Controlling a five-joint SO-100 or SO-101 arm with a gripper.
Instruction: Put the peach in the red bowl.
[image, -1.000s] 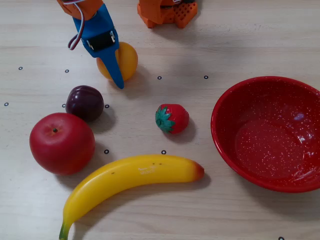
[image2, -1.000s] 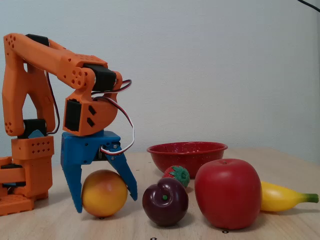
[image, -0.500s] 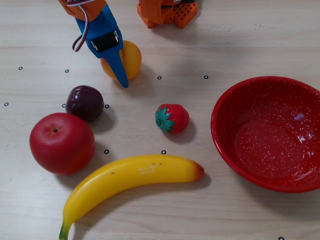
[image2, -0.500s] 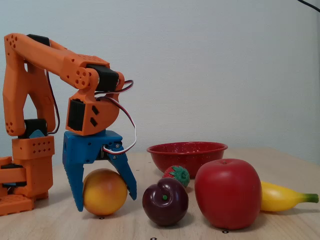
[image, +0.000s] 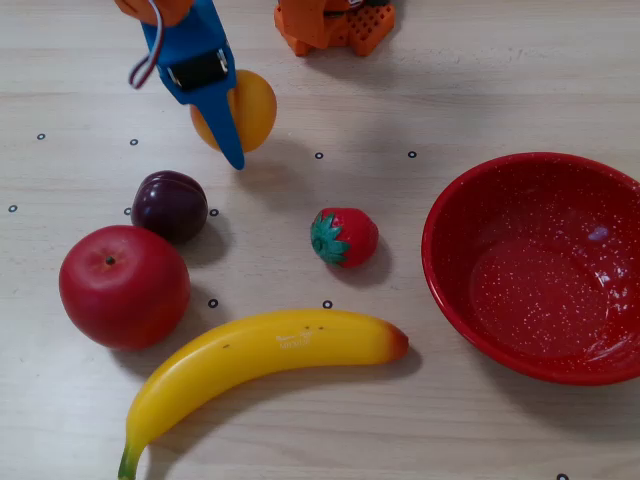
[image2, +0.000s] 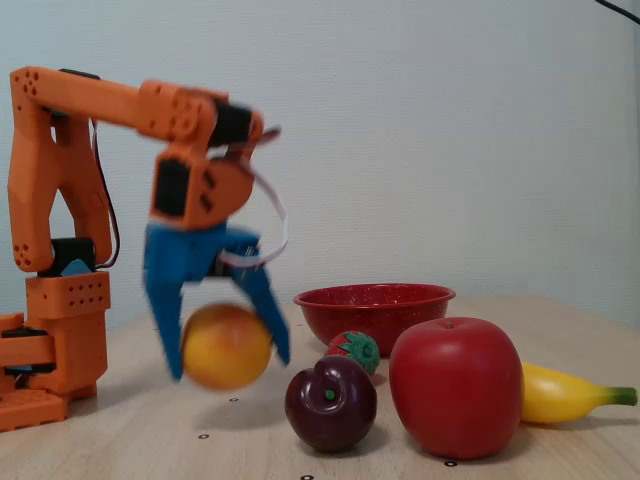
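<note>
The peach (image: 256, 106) is round and orange-yellow, at the upper left of the overhead view. My blue gripper (image: 228, 140) is shut on the peach, with one finger lying across its left side. In the fixed view the gripper (image2: 228, 367) holds the peach (image2: 225, 342) between both fingers, slightly above the table. The red bowl (image: 446, 262) with white speckles stands empty at the right of the overhead view, well away from the peach. It shows behind the fruit in the fixed view (image2: 372, 301).
A dark purple plum (image: 170, 205) and a red apple (image: 124, 285) lie just below the gripper. A strawberry (image: 345, 237) lies between the peach and the bowl, and a banana lies below the strawberry. The orange arm base (image: 335, 25) stands at the top edge.
</note>
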